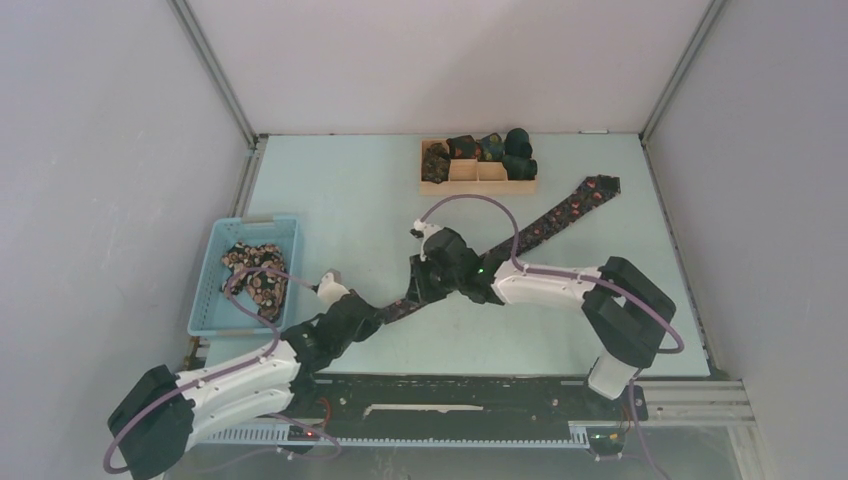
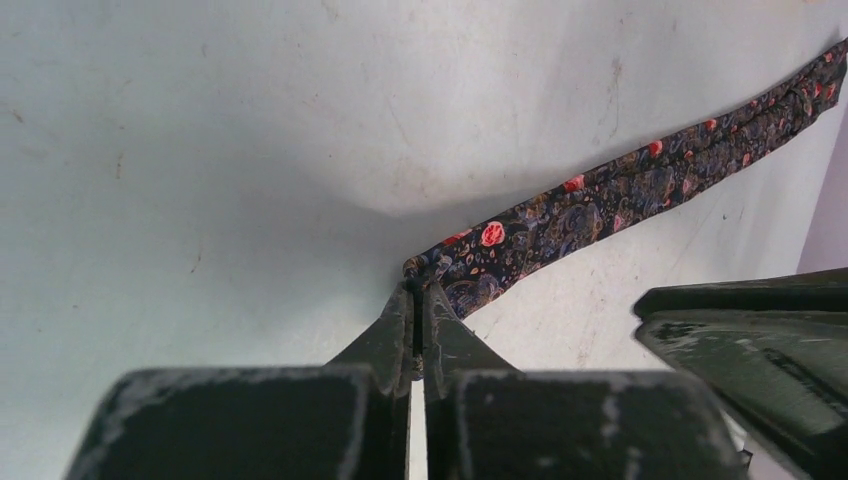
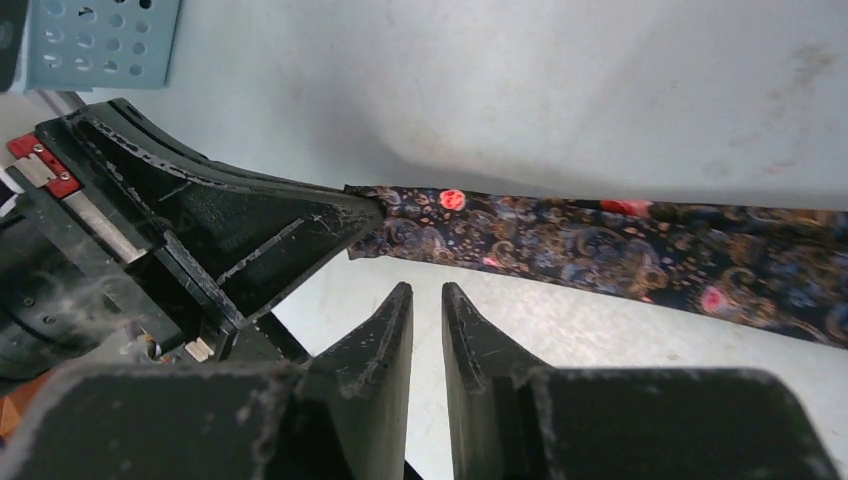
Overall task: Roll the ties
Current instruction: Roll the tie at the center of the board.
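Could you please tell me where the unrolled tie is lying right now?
In the top view, the tie lies diagonally across the middle of the table: narrow end pinched by the left gripper, wide end at the far right, beside the wooden tray.

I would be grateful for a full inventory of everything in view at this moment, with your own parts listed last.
tie: one, dark with red and tan flowers, stretched diagonally across the middle of the table
loose ties: a heap, number unclear, dark with tan flowers, in the basket
rolled ties: several, dark, in the tray
basket: one, light blue, left side of the table
tray: one, tan wood, divided, at the far edge
table: one, pale blue-green
left gripper: one, black, shut on the tie's near end
right gripper: one, black, slightly open, beside the tie, holding nothing
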